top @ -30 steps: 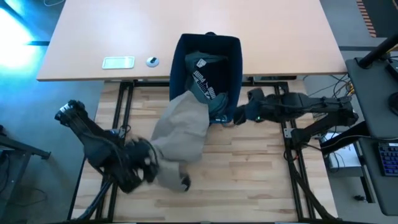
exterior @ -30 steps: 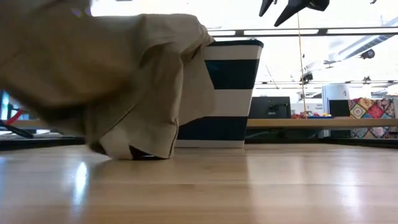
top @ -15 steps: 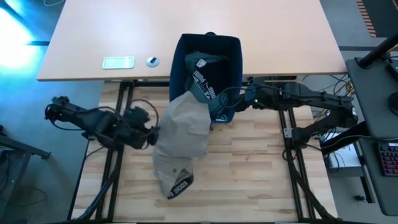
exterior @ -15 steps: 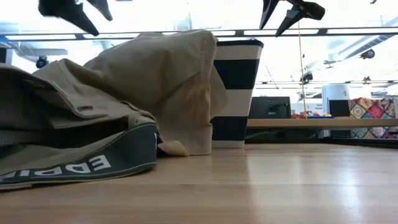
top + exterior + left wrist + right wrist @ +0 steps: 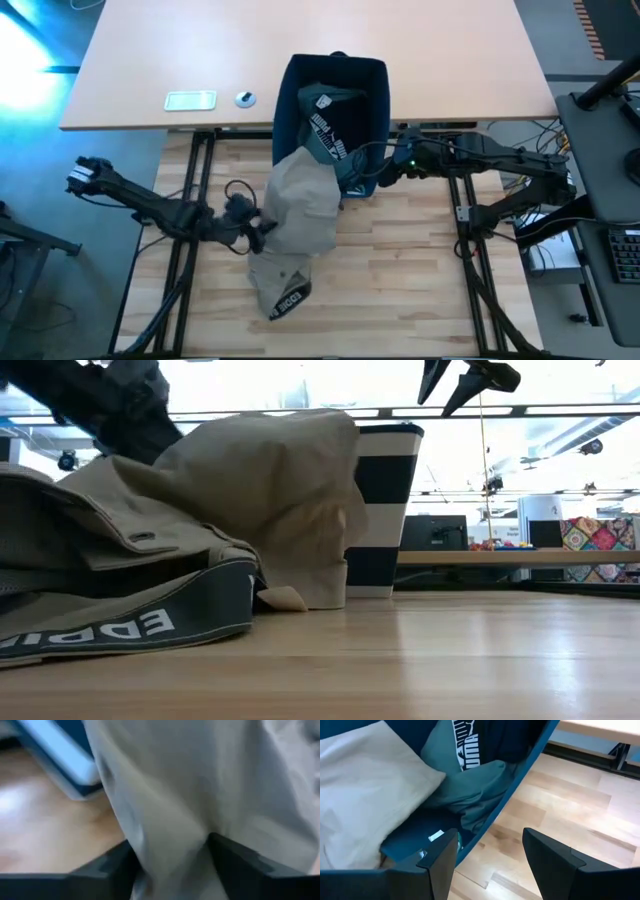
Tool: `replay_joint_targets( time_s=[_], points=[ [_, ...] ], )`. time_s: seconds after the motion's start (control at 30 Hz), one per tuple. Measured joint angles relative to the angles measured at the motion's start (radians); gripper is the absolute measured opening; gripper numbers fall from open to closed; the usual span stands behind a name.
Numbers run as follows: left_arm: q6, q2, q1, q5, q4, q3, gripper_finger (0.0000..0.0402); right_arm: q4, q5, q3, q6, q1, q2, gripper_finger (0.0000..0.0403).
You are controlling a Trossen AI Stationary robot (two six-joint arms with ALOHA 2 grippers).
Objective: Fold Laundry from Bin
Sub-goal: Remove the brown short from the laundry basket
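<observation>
The beige garment (image 5: 298, 215) under my left gripper (image 5: 262, 228) is soft matt woven cloth, creased and stitched at the seams — its dark waistband (image 5: 130, 625) is a smoother knit with white printed letters. The bin (image 5: 372, 120) is navy fabric, matt, with a teal-green garment (image 5: 470, 790) of finer, smooth cloth inside. The surface (image 5: 400, 290) is pale wood in strips, lightly glossy — it mirrors light in the low view. My gripper fingers (image 5: 555, 862) are dark matt plastic.
</observation>
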Motion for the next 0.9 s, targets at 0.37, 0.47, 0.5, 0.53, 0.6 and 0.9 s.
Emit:
replay_joint_targets(
  time_s=[0.37, 0.47, 0.5, 0.53, 0.6, 0.9],
  points=[
    [0.098, 0.127, -0.199, 0.205, 0.430, 0.138, 0.0006, -0.006, 0.004, 0.000, -0.029, -0.002, -0.006, 0.0219],
    [0.090, 0.132, -0.301, 0.161, 0.140, 0.290, 0.0004, -0.006, 0.004, 0.000, -0.027, -0.002, -0.004, 0.0219],
    [0.055, 0.140, -0.332, 0.133, 0.006, 0.346, 0.0004, -0.006, 0.004, 0.000, -0.027, -0.002, -0.004, 0.0219],
    [0.002, 0.154, -0.360, 0.111, -0.147, 0.400, 0.0003, -0.006, 0.005, 0.000, -0.027, -0.002, -0.002, 0.0219],
    [-0.138, 0.202, -0.404, 0.098, -0.442, 0.492, 0.0002, -0.006, 0.005, 0.000, -0.027, -0.002, 0.003, 0.0219],
    [-0.516, 0.410, -0.464, 0.277, -0.877, 0.528, 0.0001, -0.007, 0.028, -0.021, 0.011, -0.003, 0.011, 0.0219]
  ],
)
